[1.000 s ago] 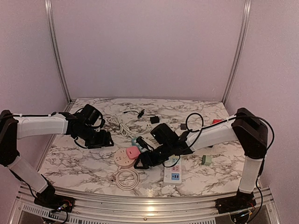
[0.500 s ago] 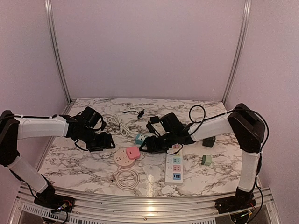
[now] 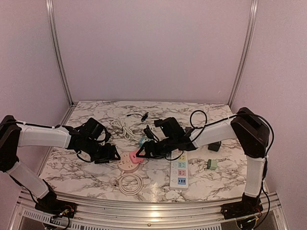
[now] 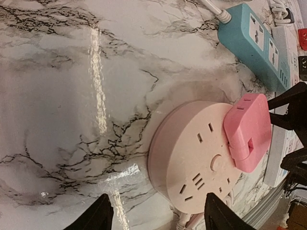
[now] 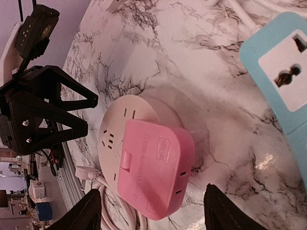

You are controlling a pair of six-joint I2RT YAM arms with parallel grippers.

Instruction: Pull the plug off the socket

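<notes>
The left arm (image 3: 45,136) is stretching low from the left edge toward the middle of the marble tabletop (image 3: 76,170), forearm nearly level and wrist angling down. The left pincer (image 4: 158,214) is standing wide open just beside the round socket (image 4: 192,158); its fingers (image 4: 96,218) are showing only as dark tips at the bottom of its wrist view, with the socket's near rim lying between them, and I cannot tell whether they are touching it. The right arm (image 3: 218,132) is bending at the elbow and lying across the tabletop toward the left. The right pincer (image 5: 154,213) is also gaping wide, and the pink plug (image 5: 153,170) is sitting between its fingertips, with no contact showing. The plug is sitting seated in the socket, overhanging the rim on the side facing the right pincer. A blue power strip (image 5: 283,72) is lying just beyond the socket, cut off by the frame edge. From above, both pincers are leaving most of the socket in view, while a white power strip (image 3: 178,172) and a coiled cable (image 3: 130,182) are lying nearby.
</notes>
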